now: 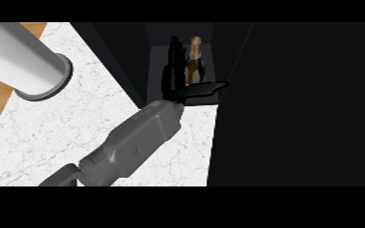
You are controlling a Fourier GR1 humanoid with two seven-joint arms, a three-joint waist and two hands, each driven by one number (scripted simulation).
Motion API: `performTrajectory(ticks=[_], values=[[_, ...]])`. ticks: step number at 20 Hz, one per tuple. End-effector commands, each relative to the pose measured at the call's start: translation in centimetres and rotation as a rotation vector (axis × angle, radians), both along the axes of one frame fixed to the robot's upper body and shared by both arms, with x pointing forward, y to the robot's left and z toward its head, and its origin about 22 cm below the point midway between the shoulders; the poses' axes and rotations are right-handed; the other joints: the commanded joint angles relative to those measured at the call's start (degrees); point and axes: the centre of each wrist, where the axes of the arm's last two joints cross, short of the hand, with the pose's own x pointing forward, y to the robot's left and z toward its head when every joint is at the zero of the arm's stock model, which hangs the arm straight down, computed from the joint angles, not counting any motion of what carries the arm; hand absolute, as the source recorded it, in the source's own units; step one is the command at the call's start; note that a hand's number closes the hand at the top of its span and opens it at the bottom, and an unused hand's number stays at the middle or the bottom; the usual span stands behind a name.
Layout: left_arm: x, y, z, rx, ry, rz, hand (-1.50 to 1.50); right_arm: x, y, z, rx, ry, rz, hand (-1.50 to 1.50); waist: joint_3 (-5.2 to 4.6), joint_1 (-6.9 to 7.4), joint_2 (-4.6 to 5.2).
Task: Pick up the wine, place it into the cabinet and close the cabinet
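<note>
At the far left a large white cylinder (28, 60) with a grey rim lay across the corner of the white marbled table (78, 121), a strip of orange-brown wood (32, 27) showing past the table's upper edge. A grey forearm (132, 145) came in from the lower left and ran up and to the right across the table toward the dark cabinet (164, 34). Which arm it was could not be settled from its angle alone; it entered at the view's left side, so it read as the left one.

Its black hand (175, 79) had passed into the cabinet's narrow open slot. The fingers (173, 53) stood upright along the left side of the wine (194, 60), touching or just beside it, while the thumb (203, 88) crossed in front of the bottle low down, toward the right. The hand thus appeared open beside the bottle, not holding it. The wine stood upright inside the opening, its tan neck and top about level with the fingertips, its dark body partly hidden behind the hand. Whether its base rested on the cabinet's floor could not be told.

To the right of the slot a broad black panel (292, 106), seemingly the cabinet's door or side, filled the view. The other hand did not show.
</note>
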Motion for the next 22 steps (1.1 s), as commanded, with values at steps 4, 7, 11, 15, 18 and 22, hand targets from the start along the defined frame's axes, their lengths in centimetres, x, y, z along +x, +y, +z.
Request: performTrajectory(ticks=[4, 7, 11, 15, 18, 22], values=[[-1.5, -1.5, 0.4, 0.011, -0.039, -0.031, -1.5, -0.6, -0.7, -0.9, -0.012, 0.017, -0.025, -1.5, 0.04, 1.38, -0.37], [-2.6, -0.4, -1.7, 0.011, -0.032, -0.024, -1.5, 0.0, -1.0, -0.2, 0.0, -0.005, -0.042, -1.5, 0.02, 2.1, -0.44], [-4.0, -0.7, -2.2, 0.014, -0.041, -0.053, -1.5, -0.7, -0.3, -1.9, -0.017, 0.023, -0.051, -1.5, 0.04, 2.68, -0.62], [-5.0, 0.8, -2.7, 0.031, -0.072, -0.041, -1.5, -1.0, 0.1, -0.2, -0.005, 0.009, -0.074, -1.5, 0.03, 3.2, -0.76], [-5.5, 2.7, -2.8, 0.027, -0.103, -0.098, -1.5, 0.1, 0.2, 0.5, 0.001, 0.01, -0.056, -1.5, 0.02, 3.4, -0.71], [-8.3, 3.3, -1.5, 0.01, -0.097, -0.145, -1.5, -0.1, -0.8, -1.5, -0.012, 0.027, -0.066, -1.5, 0.07, 3.74, -0.87]])
